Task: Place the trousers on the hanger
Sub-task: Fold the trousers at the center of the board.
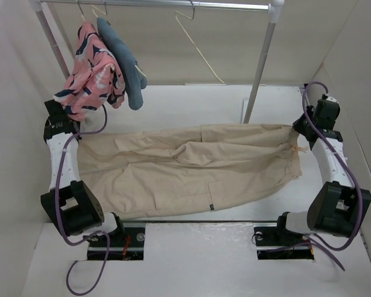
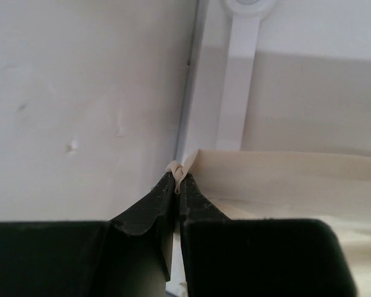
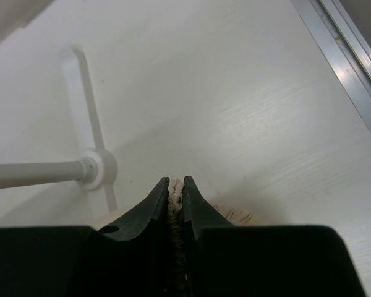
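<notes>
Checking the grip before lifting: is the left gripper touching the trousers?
Touching. The left wrist view shows the left gripper shut on a fold of the beige trousers, with cloth pinched between its tips.
</notes>
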`<move>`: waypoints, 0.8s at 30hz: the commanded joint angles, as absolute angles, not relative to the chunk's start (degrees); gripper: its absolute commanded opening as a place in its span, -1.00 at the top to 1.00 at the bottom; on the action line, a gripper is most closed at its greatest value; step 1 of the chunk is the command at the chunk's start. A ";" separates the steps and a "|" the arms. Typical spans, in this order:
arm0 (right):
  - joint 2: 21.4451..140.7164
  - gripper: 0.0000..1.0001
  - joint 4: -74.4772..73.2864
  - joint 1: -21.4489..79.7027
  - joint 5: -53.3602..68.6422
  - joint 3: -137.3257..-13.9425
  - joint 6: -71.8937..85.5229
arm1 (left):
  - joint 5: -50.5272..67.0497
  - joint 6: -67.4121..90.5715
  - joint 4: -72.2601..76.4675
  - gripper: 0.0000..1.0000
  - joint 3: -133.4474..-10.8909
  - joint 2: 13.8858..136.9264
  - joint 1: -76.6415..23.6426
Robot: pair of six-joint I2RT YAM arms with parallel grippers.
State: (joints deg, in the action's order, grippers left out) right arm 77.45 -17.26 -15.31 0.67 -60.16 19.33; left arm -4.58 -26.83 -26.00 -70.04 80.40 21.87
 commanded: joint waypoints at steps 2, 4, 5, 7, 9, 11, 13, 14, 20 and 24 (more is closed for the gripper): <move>72.88 1.00 -10.63 -15.82 3.95 -55.74 21.88 | -7.82 -31.98 -29.87 1.00 -67.80 72.79 22.85; 70.59 1.00 -10.11 -15.82 3.96 -50.57 21.88 | -10.89 -34.27 -31.28 1.00 -64.35 70.59 22.85; 67.97 1.00 -10.11 -15.82 2.82 -49.06 22.58 | -11.94 -35.32 -33.03 1.00 -62.86 69.79 23.46; 64.88 1.00 -10.11 -15.82 -0.68 -46.42 23.28 | -14.23 -37.96 -34.97 1.00 -59.25 68.56 25.04; 59.97 1.00 -10.11 -15.82 -3.15 -43.43 24.60 | -15.46 -39.11 -37.42 1.00 -56.27 68.55 25.58; 57.49 1.00 -9.41 -15.82 -4.74 -42.19 25.14 | -16.08 -39.11 -38.84 1.00 -54.76 68.03 25.58; 56.07 1.00 -8.70 -15.82 -3.70 -41.14 25.75 | -15.13 -39.11 -39.99 1.00 -53.71 68.03 25.58; 56.07 1.00 -8.70 -15.82 -2.47 -41.13 25.75 | -15.12 -38.50 -39.99 1.00 -53.18 68.03 25.58; 60.81 1.00 -7.47 -15.82 1.66 -44.64 26.28 | -14.41 -37.88 -39.99 1.00 -57.98 69.87 25.58; 63.19 1.00 -6.86 -15.82 2.90 -50.79 26.28 | -15.46 -39.20 -38.85 1.00 -67.83 70.49 26.63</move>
State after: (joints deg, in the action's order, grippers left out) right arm 63.18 -11.81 -15.38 1.17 -44.23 25.56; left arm -13.80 -37.74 -40.95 -59.09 71.00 25.69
